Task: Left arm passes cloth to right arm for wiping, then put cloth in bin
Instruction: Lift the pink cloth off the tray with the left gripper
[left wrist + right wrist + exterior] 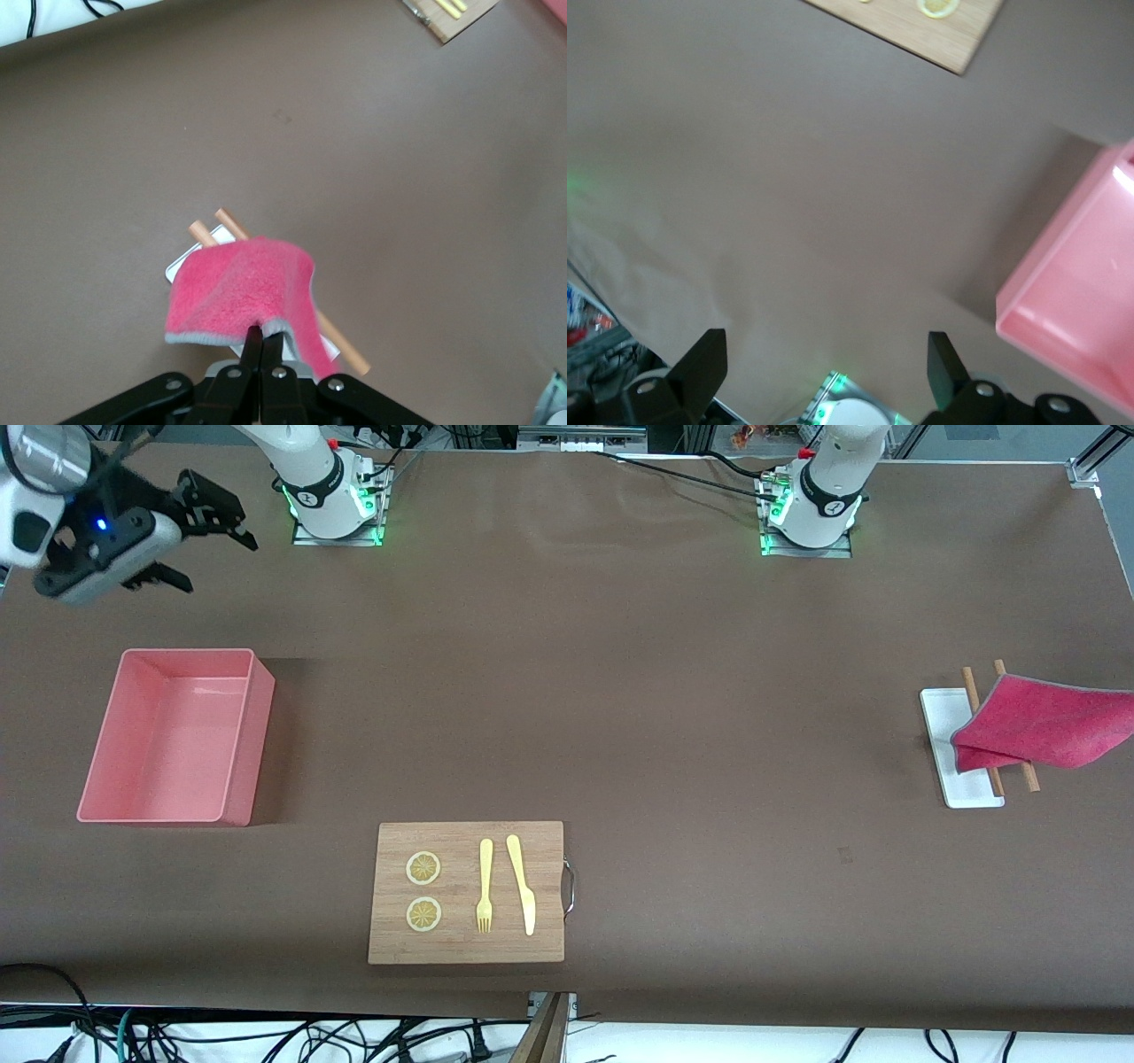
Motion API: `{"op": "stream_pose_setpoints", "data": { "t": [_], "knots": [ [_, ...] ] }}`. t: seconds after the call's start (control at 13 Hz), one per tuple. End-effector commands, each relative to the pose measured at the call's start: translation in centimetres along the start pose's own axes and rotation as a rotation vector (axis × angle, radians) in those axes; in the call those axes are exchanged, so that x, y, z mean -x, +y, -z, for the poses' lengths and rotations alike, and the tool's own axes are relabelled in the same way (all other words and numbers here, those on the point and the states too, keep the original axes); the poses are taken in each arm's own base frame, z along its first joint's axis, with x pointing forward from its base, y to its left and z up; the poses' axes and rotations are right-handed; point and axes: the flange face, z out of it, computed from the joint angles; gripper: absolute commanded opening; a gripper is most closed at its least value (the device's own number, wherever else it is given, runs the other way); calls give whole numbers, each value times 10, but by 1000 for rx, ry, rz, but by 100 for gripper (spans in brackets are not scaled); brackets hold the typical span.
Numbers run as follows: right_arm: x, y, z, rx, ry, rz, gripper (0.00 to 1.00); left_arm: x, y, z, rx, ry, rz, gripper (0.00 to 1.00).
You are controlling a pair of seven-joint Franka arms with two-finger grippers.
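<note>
The crimson-pink cloth (1050, 724) with a grey edge hangs in the air at the left arm's end of the table, clear of a small rack with a white base. In the left wrist view, my left gripper (267, 335) is shut on the grey hem of the cloth (239, 292); the hand itself lies outside the front view. My right gripper (220, 567) hovers open and empty above the table at the right arm's end, close to its base. The pink bin (252, 744) stands empty on the table, nearer the front camera than that gripper. The right wrist view shows the bin's corner (1076, 305) beside my open right gripper (824, 350).
Under the cloth, two wooden bars run above the rack's white base (946, 717). A wooden cutting board (465, 948) near the front edge carries two lemon slices (423, 868), a yellow fork (485, 886) and a yellow knife (523, 884).
</note>
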Motion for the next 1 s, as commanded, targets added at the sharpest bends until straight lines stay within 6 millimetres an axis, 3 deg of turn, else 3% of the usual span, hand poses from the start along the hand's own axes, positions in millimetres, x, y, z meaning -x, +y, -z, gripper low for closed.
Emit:
{"op": "stream_pose_setpoints", "data": {
  "t": [0.0,0.38,0.54,0.77,0.92],
  "knots": [
    [-18,31,-30,-110,29,188,100,-74,57,14,-71,-131,83,0],
    [-59,63,-102,-325,117,560,100,-182,140,-15,-106,-272,240,0],
    [-65,55,-120,-407,169,622,100,-222,172,-37,-114,-317,330,0],
    [-92,27,-153,-429,269,802,100,-282,232,-84,-129,-358,426,0],
    [-114,9,-170,-436,340,825,100,-323,289,-123,-144,-388,497,0]
  ]
}}
